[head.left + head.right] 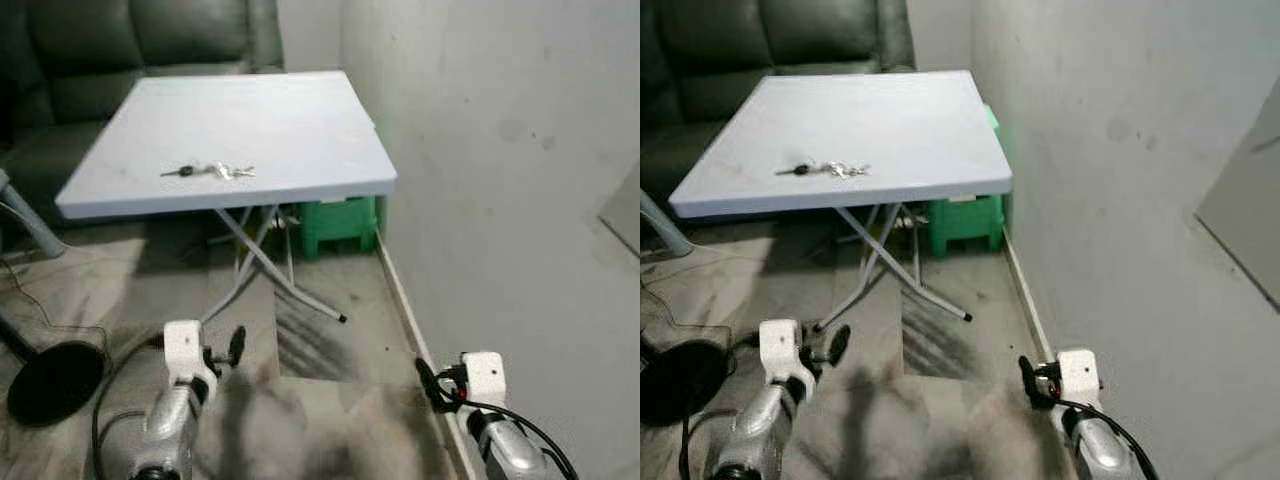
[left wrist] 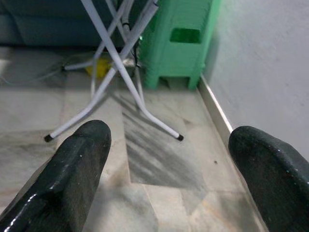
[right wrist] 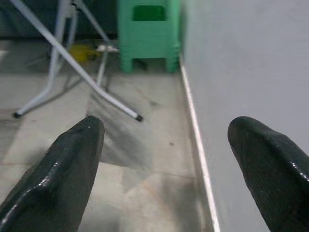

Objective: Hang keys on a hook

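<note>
Keys (image 1: 210, 171) on table (image 1: 300, 120): light, loose, slippery metal; grip at ring; both grippers hang low, fingers wide apart.

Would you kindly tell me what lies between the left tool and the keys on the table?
In the left eye view, bare tabletop runs from the keys to the table front edge; below it, open floor and the table's crossed legs separate them from the left tool.
</note>
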Robot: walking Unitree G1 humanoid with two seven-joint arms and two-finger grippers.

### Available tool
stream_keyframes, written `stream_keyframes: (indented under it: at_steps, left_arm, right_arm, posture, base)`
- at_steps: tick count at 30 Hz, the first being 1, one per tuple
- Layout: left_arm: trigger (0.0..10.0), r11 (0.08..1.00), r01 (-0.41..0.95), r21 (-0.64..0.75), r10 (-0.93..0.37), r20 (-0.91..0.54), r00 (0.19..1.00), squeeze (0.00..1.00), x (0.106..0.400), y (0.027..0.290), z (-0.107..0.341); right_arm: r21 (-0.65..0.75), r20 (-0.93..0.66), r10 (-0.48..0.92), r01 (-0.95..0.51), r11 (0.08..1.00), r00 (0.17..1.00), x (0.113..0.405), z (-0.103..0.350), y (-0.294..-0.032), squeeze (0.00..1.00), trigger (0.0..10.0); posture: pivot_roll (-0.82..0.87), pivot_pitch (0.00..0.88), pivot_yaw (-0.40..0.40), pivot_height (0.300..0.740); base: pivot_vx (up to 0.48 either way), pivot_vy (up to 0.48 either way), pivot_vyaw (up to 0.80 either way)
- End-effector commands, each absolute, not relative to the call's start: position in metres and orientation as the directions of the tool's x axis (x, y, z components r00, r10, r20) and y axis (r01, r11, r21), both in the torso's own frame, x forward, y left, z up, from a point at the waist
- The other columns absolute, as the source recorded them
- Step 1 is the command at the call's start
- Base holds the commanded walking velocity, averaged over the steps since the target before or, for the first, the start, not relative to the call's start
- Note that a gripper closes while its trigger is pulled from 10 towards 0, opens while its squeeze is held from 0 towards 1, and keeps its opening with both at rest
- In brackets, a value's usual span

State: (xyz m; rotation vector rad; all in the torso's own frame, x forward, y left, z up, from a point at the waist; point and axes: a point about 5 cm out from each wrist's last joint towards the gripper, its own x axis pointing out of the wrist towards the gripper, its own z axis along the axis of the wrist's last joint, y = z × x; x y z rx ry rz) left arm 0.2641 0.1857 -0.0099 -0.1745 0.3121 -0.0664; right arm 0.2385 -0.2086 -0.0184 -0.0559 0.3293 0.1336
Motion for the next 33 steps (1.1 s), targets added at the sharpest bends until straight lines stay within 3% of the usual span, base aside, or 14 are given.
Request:
stream_keyframes:
  at_steps: [1, 7, 33]
  left_arm:
    - [10.0, 0.987, 0.028, -0.161, -0.075, -0.292, 0.953, 0.0, 0.2666, 0.1956, -0.0061]
    - [10.0, 0.987, 0.024, -0.158, -0.071, -0.295, 0.953, 0.0, 0.2652, 0.1964, -0.0069]
    - [10.0, 0.99, 0.021, -0.14, -0.063, -0.3, 0.952, 0.0, 0.2667, 0.1988, -0.0057]
  right_arm:
    - [-0.022, -0.309, 0.149, -0.164, 0.986, 0.939, 0.2425, -0.0169, -0.1969, 0.0, 10.0]
    - [0.028, -0.301, 0.154, -0.153, 0.988, 0.941, 0.2426, -0.0173, -0.194, 0.0, 10.0]
    - [0.006, -0.311, 0.173, -0.18, 0.984, 0.934, 0.2424, -0.0177, -0.1931, 0.0, 10.0]
  posture:
    - [-0.04, 0.0, 0.0, 0.74]
    - [-0.03, 0.0, 0.0, 0.74]
    - [-0.03, 0.0, 0.0, 0.74]
  base:
    - [0.0, 0.472, 0.0]
    - [0.0, 0.472, 0.0]
    - [0.0, 0.447, 0.0]
